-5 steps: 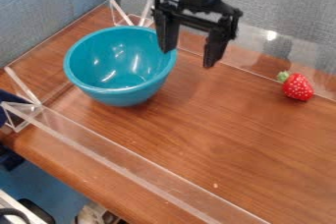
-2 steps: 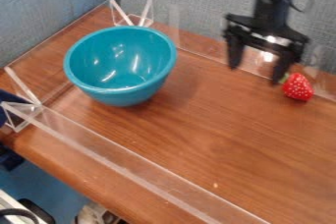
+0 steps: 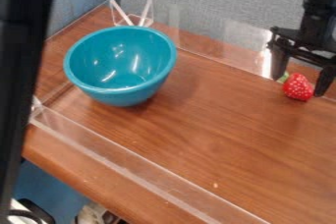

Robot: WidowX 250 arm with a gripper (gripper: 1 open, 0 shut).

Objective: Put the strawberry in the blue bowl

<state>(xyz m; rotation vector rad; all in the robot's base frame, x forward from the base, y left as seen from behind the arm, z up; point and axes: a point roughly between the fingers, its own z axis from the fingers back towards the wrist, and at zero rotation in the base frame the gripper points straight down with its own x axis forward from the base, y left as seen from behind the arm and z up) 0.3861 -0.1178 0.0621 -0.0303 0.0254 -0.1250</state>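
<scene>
Could knock the small glossy red strawberry (image 3: 298, 87) sideways or pinch only its edge, since it lies at the right end of the wooden desk (image 3: 197, 130), well apart from the deep teal-blue bowl (image 3: 121, 64). Black fingers (image 3: 284, 63) point straight down, spread wide, holding nothing, just above the fruit.
</scene>
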